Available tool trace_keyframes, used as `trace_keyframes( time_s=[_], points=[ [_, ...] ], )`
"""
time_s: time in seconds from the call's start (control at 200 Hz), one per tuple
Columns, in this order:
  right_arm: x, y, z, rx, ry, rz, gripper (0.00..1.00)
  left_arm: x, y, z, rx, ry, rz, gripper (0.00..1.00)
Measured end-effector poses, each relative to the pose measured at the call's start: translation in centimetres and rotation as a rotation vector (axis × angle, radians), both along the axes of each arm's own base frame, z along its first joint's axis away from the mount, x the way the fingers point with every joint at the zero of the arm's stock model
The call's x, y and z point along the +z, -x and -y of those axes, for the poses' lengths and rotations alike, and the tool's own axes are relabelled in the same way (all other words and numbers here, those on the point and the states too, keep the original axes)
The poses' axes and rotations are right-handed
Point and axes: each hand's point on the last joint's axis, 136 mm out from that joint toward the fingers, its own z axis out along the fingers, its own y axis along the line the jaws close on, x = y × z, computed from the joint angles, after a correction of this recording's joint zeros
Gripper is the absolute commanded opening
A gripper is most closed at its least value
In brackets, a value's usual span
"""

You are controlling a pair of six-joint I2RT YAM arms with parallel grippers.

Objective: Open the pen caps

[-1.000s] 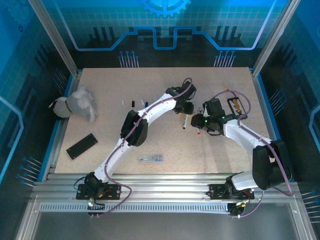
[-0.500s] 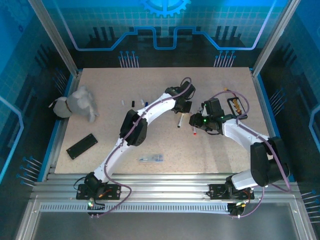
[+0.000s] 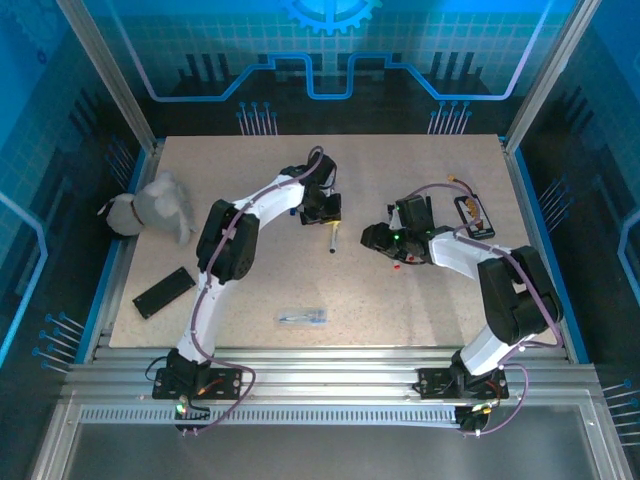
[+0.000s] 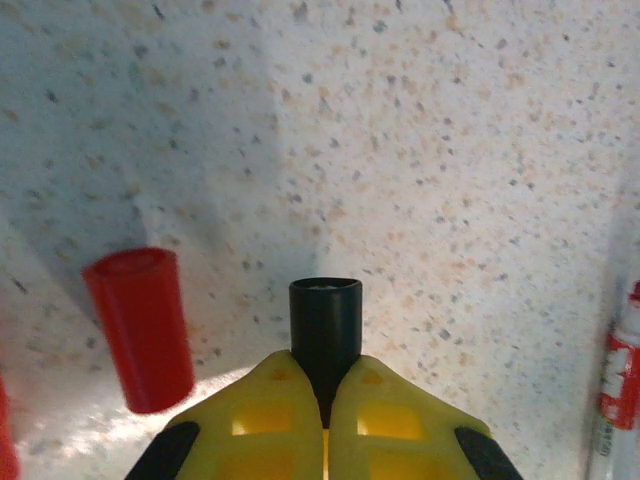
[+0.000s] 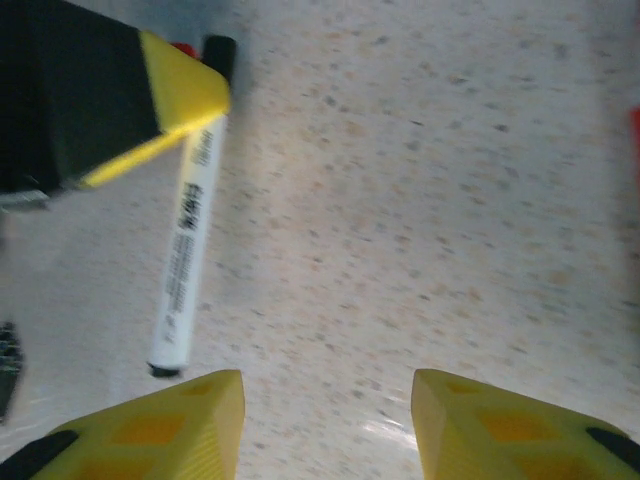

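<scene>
left pincer [image 4: 325, 372] is clenched on one short black cap [image 4: 325, 315], which sticks out past the yellow fingertips over the speckled table [image 4: 450, 150]. one red cap [image 4: 140, 328] lies loose on the table near it, apart from the grip. right pincer [image 5: 328, 415] is released, its fingers wide with bare table between them. pens counted, two: one white pen [image 5: 187, 255] held whole ahead of the right pincer, black at both ends, its far end in the left pincer's grip; one red-printed pen [image 4: 620, 385] cut off by the edge of the left wrist view. red slivers at two picture edges are too cropped to name. whether the black cap touches the table i cannot tell.
</scene>
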Motion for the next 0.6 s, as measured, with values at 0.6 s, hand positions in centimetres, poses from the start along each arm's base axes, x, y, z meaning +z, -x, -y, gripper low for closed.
trace_keyframes(
  time_s=[0.6],
  points=[
    [1.0, -1.6, -6.2, 0.068, -0.205, 0.002, 0.49, 3.1, 1.4, 2.5, -0.035, 0.106, 0.024, 0.00]
  ],
)
